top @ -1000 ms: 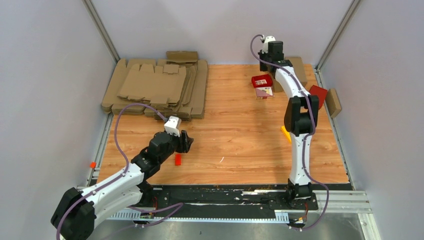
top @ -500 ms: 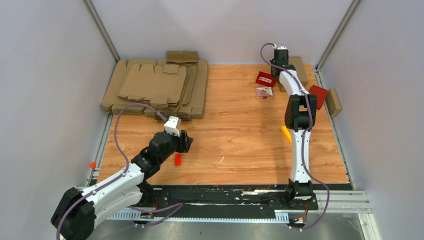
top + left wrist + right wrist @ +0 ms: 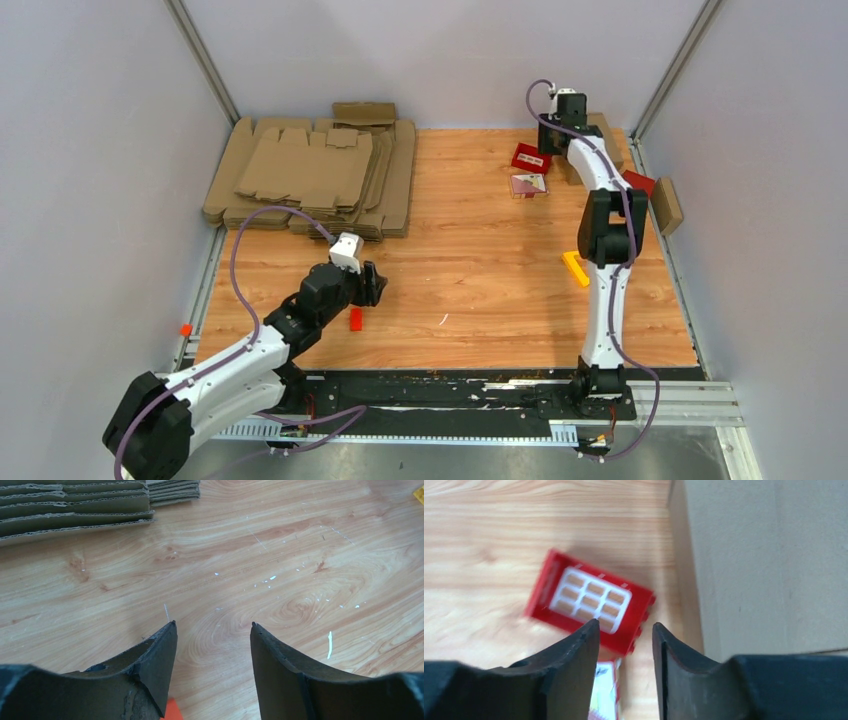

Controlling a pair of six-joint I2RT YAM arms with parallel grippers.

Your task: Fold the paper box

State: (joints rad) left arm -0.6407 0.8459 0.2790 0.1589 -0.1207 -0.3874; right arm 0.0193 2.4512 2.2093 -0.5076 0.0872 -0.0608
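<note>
A stack of flat brown paper box sheets [image 3: 310, 175] lies at the back left; its edges show in the left wrist view [image 3: 75, 505]. A folded brown carton [image 3: 603, 128] stands at the back right, filling the right side of the right wrist view [image 3: 764, 565]. My right gripper [image 3: 551, 140] [image 3: 624, 624] hangs open just left of that carton, above a red box [image 3: 589, 602], with nothing between its fingers. My left gripper [image 3: 372, 285] [image 3: 212, 625] stands open and empty over bare wood at the front left.
Two red boxes [image 3: 530, 158] [image 3: 528, 184] lie beside the right gripper, a third [image 3: 637, 183] by the right edge. Another brown carton [image 3: 667, 205] leans outside that edge. A yellow piece [image 3: 574, 268] and a small red piece [image 3: 355, 318] lie on the table.
The right arm has swung right, toward the back-right carton, and its jaws have parted. The left arm has not moved.
</note>
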